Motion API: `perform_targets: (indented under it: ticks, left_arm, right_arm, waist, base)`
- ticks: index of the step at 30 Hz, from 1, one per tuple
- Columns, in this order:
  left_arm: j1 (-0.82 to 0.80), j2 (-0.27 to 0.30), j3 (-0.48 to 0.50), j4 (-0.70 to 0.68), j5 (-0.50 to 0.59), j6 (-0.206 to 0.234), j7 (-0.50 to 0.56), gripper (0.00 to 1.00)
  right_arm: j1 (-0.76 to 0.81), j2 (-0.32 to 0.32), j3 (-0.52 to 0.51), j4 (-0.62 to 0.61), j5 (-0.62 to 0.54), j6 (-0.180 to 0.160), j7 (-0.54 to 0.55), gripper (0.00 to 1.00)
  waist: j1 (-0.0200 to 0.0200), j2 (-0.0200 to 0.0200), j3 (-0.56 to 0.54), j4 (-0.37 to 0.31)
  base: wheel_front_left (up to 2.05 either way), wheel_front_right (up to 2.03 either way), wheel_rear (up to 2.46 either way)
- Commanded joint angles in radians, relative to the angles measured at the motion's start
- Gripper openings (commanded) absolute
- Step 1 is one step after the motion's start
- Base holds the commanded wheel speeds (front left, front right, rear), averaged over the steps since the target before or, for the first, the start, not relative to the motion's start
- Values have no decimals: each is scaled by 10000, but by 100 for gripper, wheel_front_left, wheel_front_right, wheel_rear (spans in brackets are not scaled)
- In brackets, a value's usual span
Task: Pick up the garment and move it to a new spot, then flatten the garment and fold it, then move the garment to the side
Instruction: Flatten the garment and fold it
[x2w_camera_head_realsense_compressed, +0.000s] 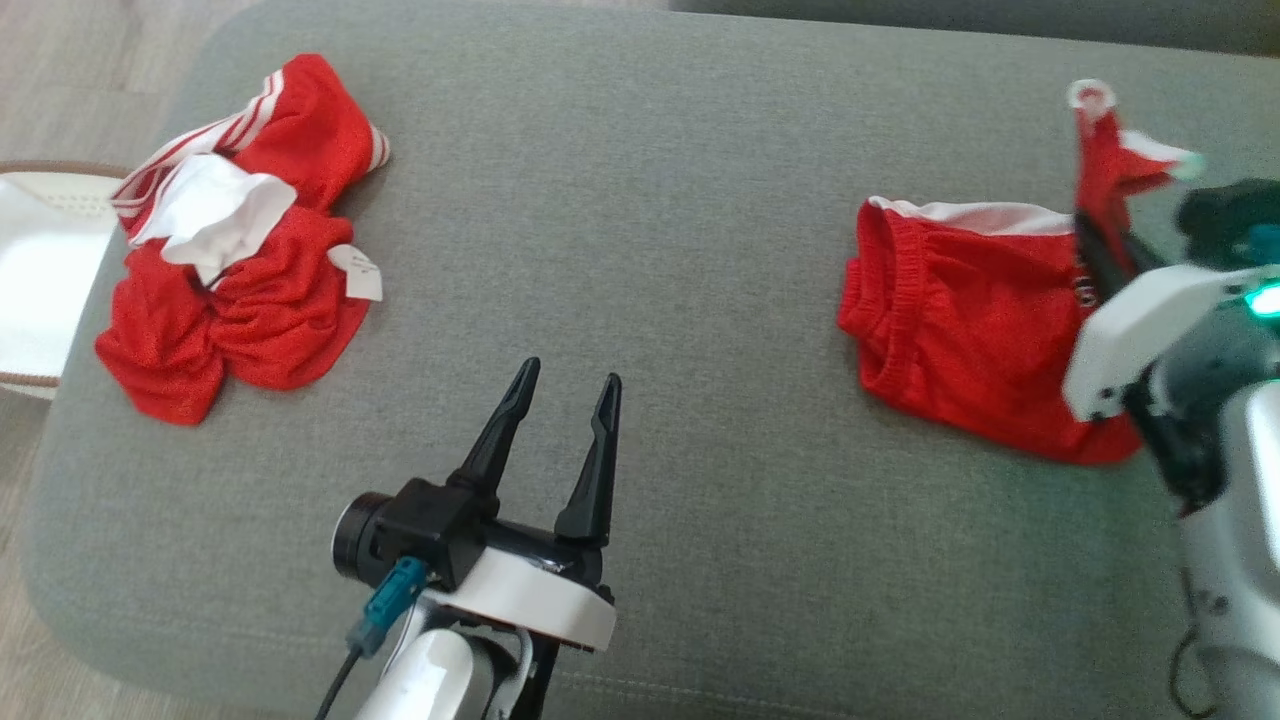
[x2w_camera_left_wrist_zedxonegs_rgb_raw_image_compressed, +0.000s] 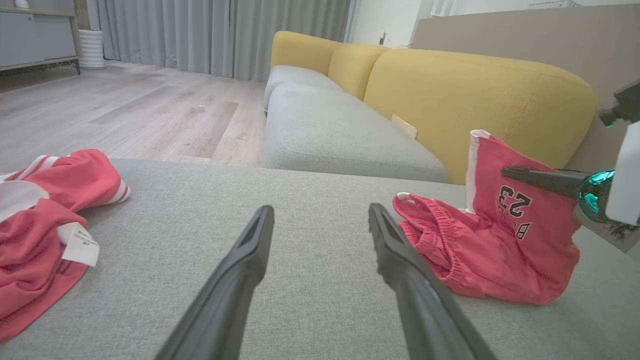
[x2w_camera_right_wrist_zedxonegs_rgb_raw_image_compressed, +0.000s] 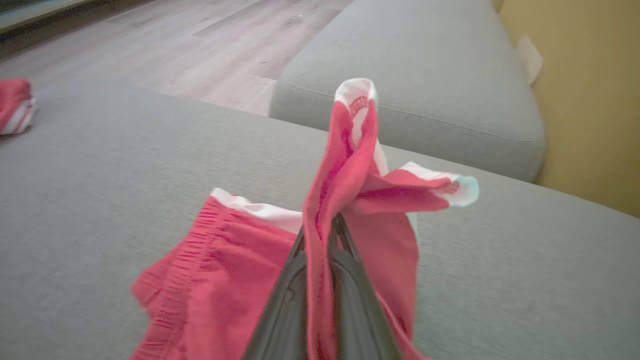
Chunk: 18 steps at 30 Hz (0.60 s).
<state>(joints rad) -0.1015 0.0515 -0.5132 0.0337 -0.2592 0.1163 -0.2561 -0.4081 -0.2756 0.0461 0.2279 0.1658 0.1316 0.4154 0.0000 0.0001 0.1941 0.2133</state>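
Left gripper (x2w_camera_head_realsense_compressed: 571, 373): nearest the camera, low over the grey cushion (x2w_camera_head_realsense_compressed: 650, 200); jaws spread wide, holding nothing
Right gripper (x2w_camera_right_wrist_zedxonegs_rgb_raw_image_compressed: 320, 235): jaws pinched tight on a raised fold of the red shorts (x2w_camera_head_realsense_compressed: 960, 330)
Red shorts: at the cushion's right side; one part lifted in a peak, the waistband resting on the cushion; well apart from a crumpled red jersey (x2w_camera_head_realsense_compressed: 240, 250) at the left
Step, as judged: folding the shorts over in place
Doing it well: probably lift only the end being folded, the waistband staying on the cushion; move slowly so the thin pinch held; lay down over the rest of the shorts

On the grey cushion (x2w_camera_head_realsense_compressed: 640, 200), right tool (x2w_camera_head_realsense_compressed: 1090, 235) pinches red shorts (x2w_camera_head_realsense_compressed: 960, 310); left tool (x2w_camera_head_realsense_compressed: 570, 385) gapes.
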Motion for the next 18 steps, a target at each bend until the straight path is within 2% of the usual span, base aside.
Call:
perform_targets:
  ticks: [1,6,12,13,14,15,18]
  left_arm:
    - [-108,-12,227,-301,-49,66,-57,100]
    - [-121,-12,19,-266,-109,110,-57,100]
    - [-217,-12,-225,-261,-214,166,-57,100]
    - [-229,-12,-248,-257,-230,177,-57,100]
    - [-235,-12,-254,-255,-240,192,-57,100]
    - [-232,-12,-250,-249,-252,207,-57,100]
    - [-177,-12,-216,-210,-256,249,-57,100]
  right_arm:
    - [-121,142,350,-466,143,-9,85,0]
    - [-329,650,949,-78,276,-9,368,0]
    - [-661,938,1408,560,370,-9,252,0]
    - [-715,968,1499,610,421,-9,180,22]
    - [-755,999,1563,647,475,-9,117,67]
    - [-782,1024,1619,659,537,-9,42,100]
    - [-712,1062,1822,504,1007,-9,-273,100]
  waist:
    - [0,-1,-48,122]
    - [0,-1,-43,363]
    - [0,-1,-23,551]
    - [0,-1,-27,568]
    - [0,-1,-34,570]
    - [0,-1,-45,562]
    - [0,-1,-176,429]
  base:
    - [0,0,0]
    - [0,0,0]
    - [0,0,0]
    - [0,0,0]
    - [0,0,0]
    - [0,0,0]
    - [0,0,0]
